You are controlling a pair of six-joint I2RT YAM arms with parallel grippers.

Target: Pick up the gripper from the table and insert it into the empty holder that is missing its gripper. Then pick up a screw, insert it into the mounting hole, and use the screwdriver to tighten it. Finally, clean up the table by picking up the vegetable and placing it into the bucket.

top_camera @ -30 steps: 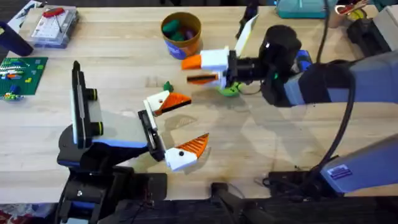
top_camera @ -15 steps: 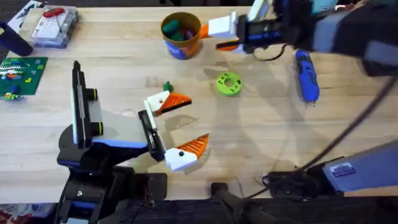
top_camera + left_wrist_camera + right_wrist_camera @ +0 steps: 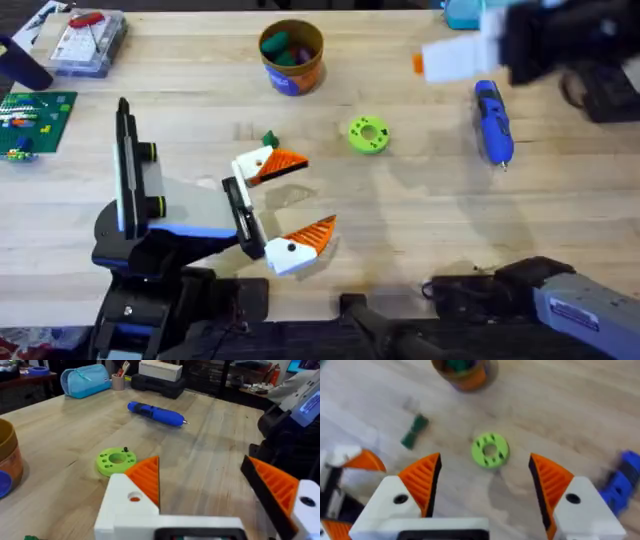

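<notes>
Moved: the right tool (image 3: 485, 460) was low over the green ring (image 3: 368, 134) a moment ago; now it has swung up and away to the far right side of the counter (image 3: 420, 210).
Right tool: its two orange fingers are wide apart and hold nothing.
Left tool: the left tool (image 3: 200, 462) has its fingers apart too, with nothing between them. It has not moved.
Gripper: the gripper (image 3: 270, 164) sits at the far end of the holder (image 3: 240, 215), so it looks already put in.
Screw hole: in the left wrist view the round hole in its white base looks empty (the other finger (image 3: 300, 245) has a dark screw head).
Screw: a small dark thing stands on the green ring; it may be a screw, but it is too small to be sure.
Screwdriver: the screwdriver (image 3: 492, 122) lies flat on the counter, near the right tool and well apart from the holder.
Vegetable: a little green piece (image 3: 268, 140) lies just beside the gripper, not in the bucket (image 3: 291, 55).
What it means: the right tool left with no screw, so I think the screw step is not done.
</notes>
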